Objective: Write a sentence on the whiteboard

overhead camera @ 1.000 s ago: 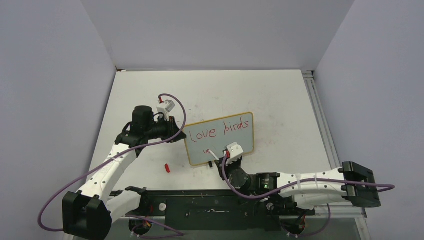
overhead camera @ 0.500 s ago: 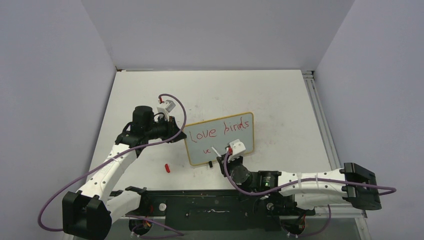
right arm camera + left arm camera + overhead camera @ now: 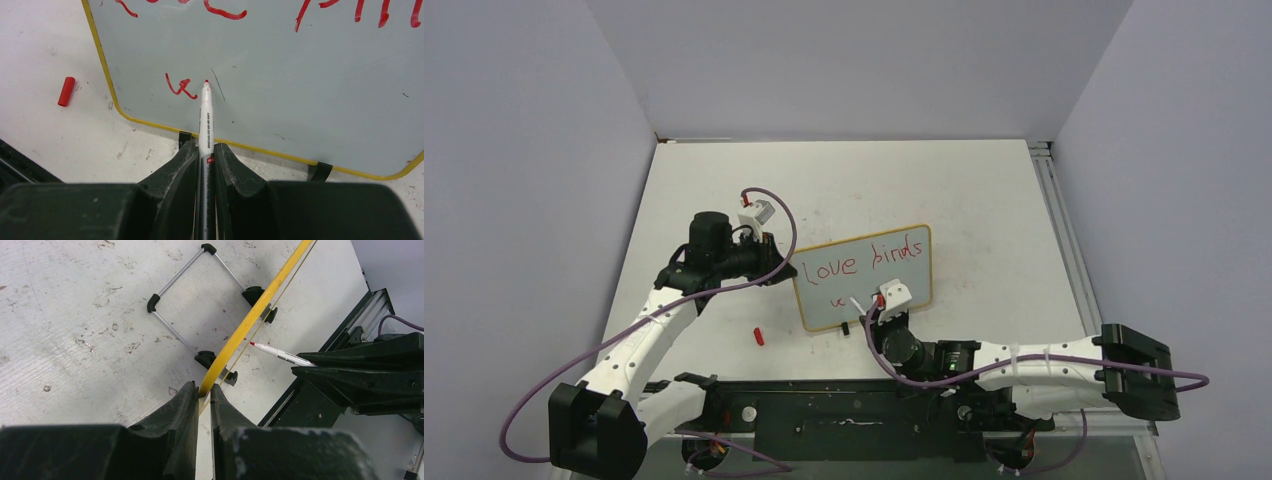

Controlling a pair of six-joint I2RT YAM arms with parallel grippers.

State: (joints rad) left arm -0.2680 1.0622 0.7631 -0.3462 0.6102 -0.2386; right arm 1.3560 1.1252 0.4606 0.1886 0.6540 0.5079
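White and scuffed, the surface [image 3: 984,190] sits between pale lavender walls, with both arm bases bolted along its near edge. From the near right, the right arm reaches left and forward to the lower part of the whiteboard [image 3: 864,285]. The right end effector [image 3: 205,147] is clamped on a white marker [image 3: 205,117] with a red tip, which points away from the arm at the board face. The tip sits just right of a short red squiggle on the lower line; whether it touches the glossy face cannot be told. A red cap [image 3: 760,336] lies alone on the surface, near and left of the board's lower left corner. The board stands near the middle of the surface on small black feet, its thin yellowish frame rounded at the corners. The sentence [image 3: 834,267] so far reads "love binds" in slanted red letters on the upper line, with only the squiggle beneath "love". At the board's left edge, the left end effector [image 3: 204,390] is closed on the frame. Behind the board, a thin wire stand [image 3: 172,282] with black corner pieces rests on the surface.
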